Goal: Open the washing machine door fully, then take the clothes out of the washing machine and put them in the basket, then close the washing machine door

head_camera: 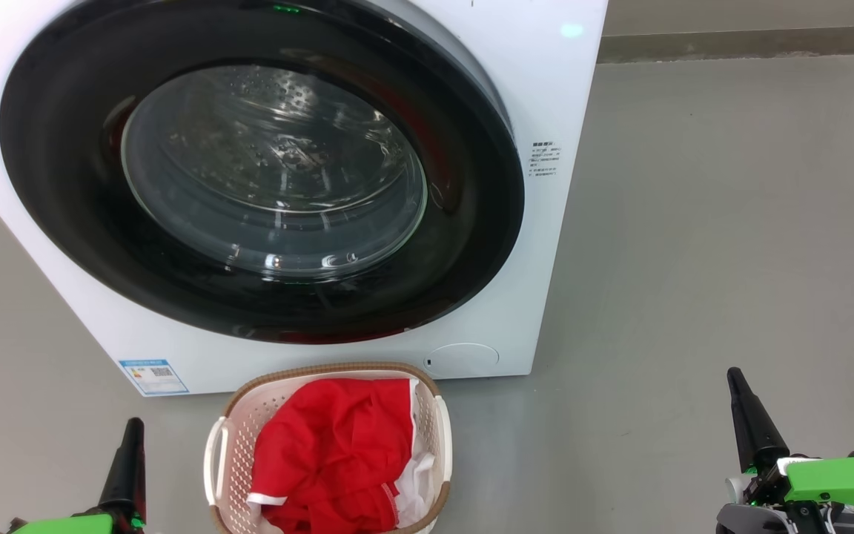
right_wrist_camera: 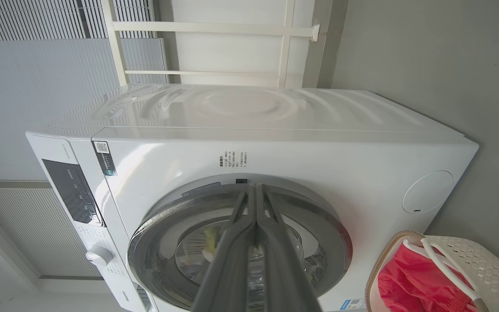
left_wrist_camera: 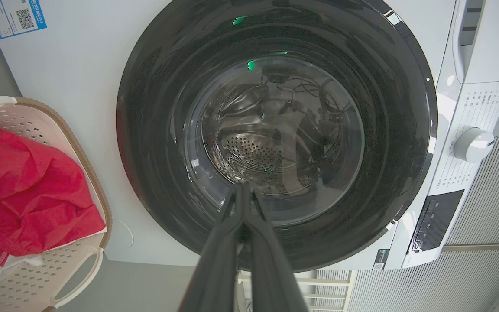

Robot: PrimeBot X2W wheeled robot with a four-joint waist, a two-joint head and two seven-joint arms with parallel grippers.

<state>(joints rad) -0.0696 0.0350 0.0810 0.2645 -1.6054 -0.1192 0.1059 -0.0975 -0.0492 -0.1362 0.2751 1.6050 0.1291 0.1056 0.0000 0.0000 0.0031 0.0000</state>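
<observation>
Before the washing machine (head_camera: pixel 545 297): work appears nearly complete, nothing in hand.

In the head view, we find the washing machine door (head_camera: pixel 264 185) standing slightly ajar. The clothes (head_camera: pixel 330 452) are heaped in the basket (head_camera: pixel 323 368) on the floor just in front, and the left gripper (head_camera: pixel 130 452) and right gripper (head_camera: pixel 747 415) hang low, well apart from both. In the left wrist view, that gripper's fingers (left_wrist_camera: pixel 219 260) are pressed together, holding nothing, and aimed at the door without touching it. In the right wrist view, we note the same: fingers (right_wrist_camera: pixel 232 260) together, empty, clear of the door. We judge the door stiff, glossy and slippery, best taken at its rim. The fabric looks light and limp, best pinched at a raised fold.
</observation>
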